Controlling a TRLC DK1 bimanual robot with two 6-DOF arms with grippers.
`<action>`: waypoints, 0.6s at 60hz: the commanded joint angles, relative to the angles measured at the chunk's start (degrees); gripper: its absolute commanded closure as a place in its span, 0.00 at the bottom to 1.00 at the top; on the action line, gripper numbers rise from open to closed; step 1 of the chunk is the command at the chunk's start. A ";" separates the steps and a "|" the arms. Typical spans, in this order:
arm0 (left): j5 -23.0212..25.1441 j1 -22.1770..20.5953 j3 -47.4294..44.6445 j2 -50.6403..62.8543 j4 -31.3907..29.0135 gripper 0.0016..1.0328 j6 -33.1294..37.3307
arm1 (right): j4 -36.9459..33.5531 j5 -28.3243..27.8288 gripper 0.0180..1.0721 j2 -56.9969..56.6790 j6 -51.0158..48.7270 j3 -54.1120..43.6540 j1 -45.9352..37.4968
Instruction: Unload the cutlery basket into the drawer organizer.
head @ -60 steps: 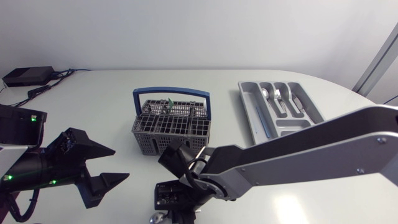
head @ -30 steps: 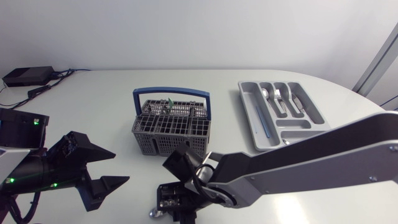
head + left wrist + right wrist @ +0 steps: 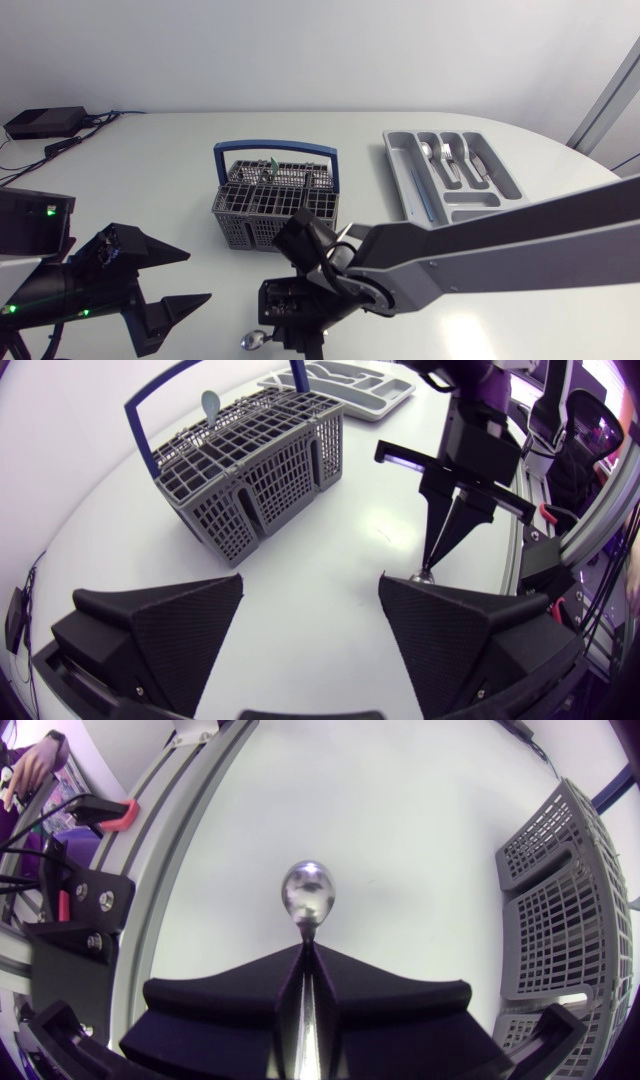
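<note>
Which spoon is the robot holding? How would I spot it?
Find the grey basket with the blue handle in the table's middle. Just in front of it, near the table's edge, the right pincer pinches a shiny spoon. It's the only cutlery outside the basket and tray.

1. The head camera sat high above the table (image 3: 150, 180) and looked down and across it from the near edge. It was far enough away to take in the basket (image 3: 275, 195) and the organizer tray (image 3: 450, 175) together.
2. The left wrist camera sat low by the near edge at the left. It faced across the table between the spread fingers of the left gripper (image 3: 311, 585) toward the basket, with the organizer tray beyond it.
3. The right wrist camera pointed steeply down, very close to the table's near edge. It looked along the right gripper (image 3: 307, 948) to the spoon (image 3: 307, 892) clamped in it.
4. All three views shared the basket and the spoon. The left wrist view also caught the right gripper.
</note>
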 commanded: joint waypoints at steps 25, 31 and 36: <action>-7.04 -10.88 -13.73 -15.79 10.67 0.06 1.00 | -14.65 -14.61 0.90 1.55 0.81 12.57 -10.39; -11.53 -14.84 -15.04 -15.08 14.36 0.06 1.70 | -17.46 -16.89 0.90 3.04 0.72 15.12 -11.36; -13.72 -16.95 -15.13 -13.06 17.35 0.06 2.41 | -19.92 -19.35 0.90 5.07 0.46 17.31 -12.15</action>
